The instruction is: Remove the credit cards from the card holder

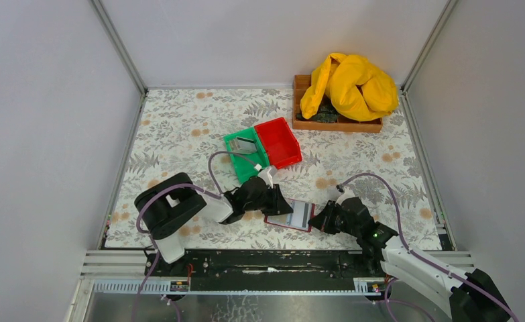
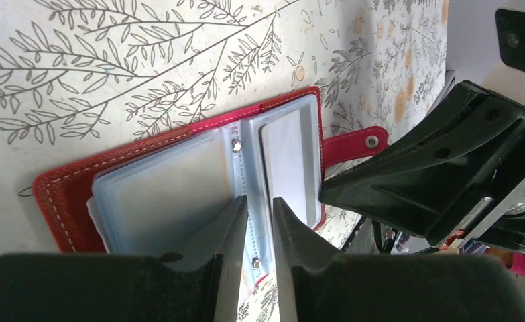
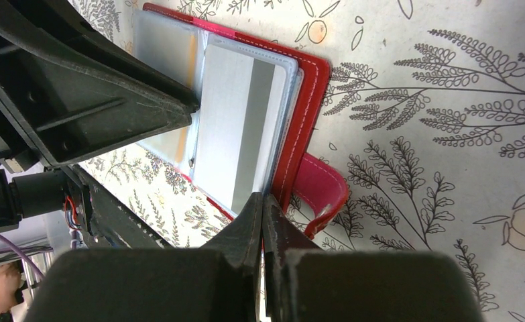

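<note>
By the near edge of the table (image 1: 179, 121), the right gripper (image 3: 263, 198) had its jaws shut tight, its tip at the rim of the open card holder (image 1: 290, 216). The left gripper (image 2: 259, 201) held its jaws a little apart over the middle fold. If the tip slipped, the holder could slide away, leaving the striped card (image 3: 243, 127) stuck in its sleeve.

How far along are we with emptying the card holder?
Done: the holder lies open on the table, and at least one card sits in the green bin. In hand: the left gripper straddles the holder's spine; the right gripper, jaws shut, is at the sleeve edge. Left: a striped card is in its sleeve.
</note>
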Controlling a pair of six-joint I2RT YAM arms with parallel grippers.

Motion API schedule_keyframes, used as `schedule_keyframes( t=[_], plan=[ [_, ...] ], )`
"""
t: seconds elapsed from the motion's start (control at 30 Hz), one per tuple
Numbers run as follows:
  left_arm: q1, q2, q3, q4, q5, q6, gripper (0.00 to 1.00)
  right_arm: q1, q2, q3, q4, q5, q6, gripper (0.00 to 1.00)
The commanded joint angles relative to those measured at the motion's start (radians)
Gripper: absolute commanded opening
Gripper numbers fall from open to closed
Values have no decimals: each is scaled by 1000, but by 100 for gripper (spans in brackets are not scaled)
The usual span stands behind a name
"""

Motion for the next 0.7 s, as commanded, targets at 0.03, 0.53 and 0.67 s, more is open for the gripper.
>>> schedule_keyframes(
  t=[0.03,0.53,0.67],
  plan=[
    [-11,19,16,-105,-1,50,29,-8,4,-8,22,28,-9,0],
    [-59,96,15,94,93,-68,33,-9,27,-16,45,23,-9,0],
    [-60,89,-4,147,108,-88,36,-9,39,-16,56,20,-11,0]
  ],
)
